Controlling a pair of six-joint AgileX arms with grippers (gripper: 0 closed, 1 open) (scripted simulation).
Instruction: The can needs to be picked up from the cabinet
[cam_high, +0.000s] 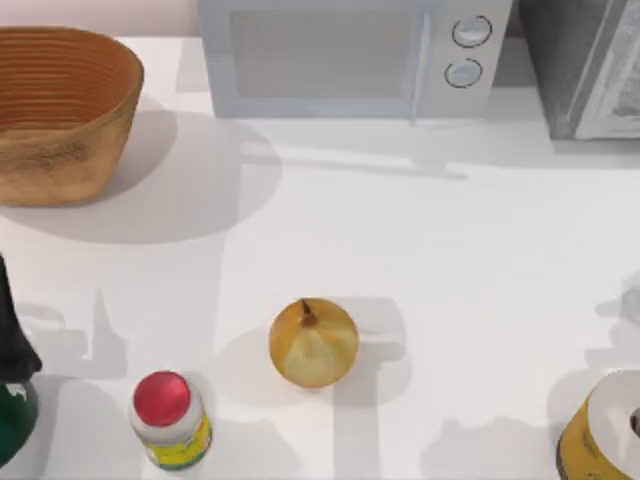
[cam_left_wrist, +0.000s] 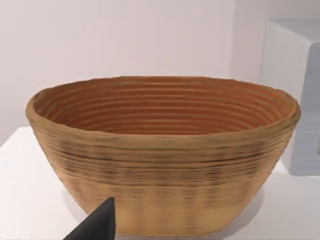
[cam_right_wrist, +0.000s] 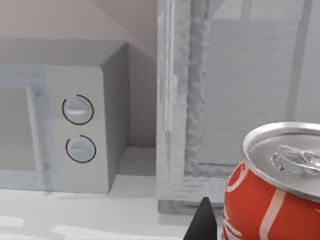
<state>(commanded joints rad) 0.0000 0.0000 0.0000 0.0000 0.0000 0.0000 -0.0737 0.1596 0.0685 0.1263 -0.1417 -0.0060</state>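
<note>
The red soda can (cam_right_wrist: 272, 187) stands upright right next to the right gripper's dark fingertip (cam_right_wrist: 202, 222), in front of the grey cabinet (cam_right_wrist: 240, 100) and to the side of the microwave (cam_right_wrist: 60, 130). I cannot tell whether that gripper grasps it. The left gripper's fingertip (cam_left_wrist: 97, 225) sits just before the woven basket (cam_left_wrist: 165, 155); its opening cannot be judged.

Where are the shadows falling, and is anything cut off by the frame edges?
Top view: soft shadows spread right of the basket and onion; the yellow-labelled container and the dark object at the left edge are cropped. Right wrist view: the red can is cut off at the frame corner, cabinet behind it. Left wrist view: the basket is evenly lit.
</note>
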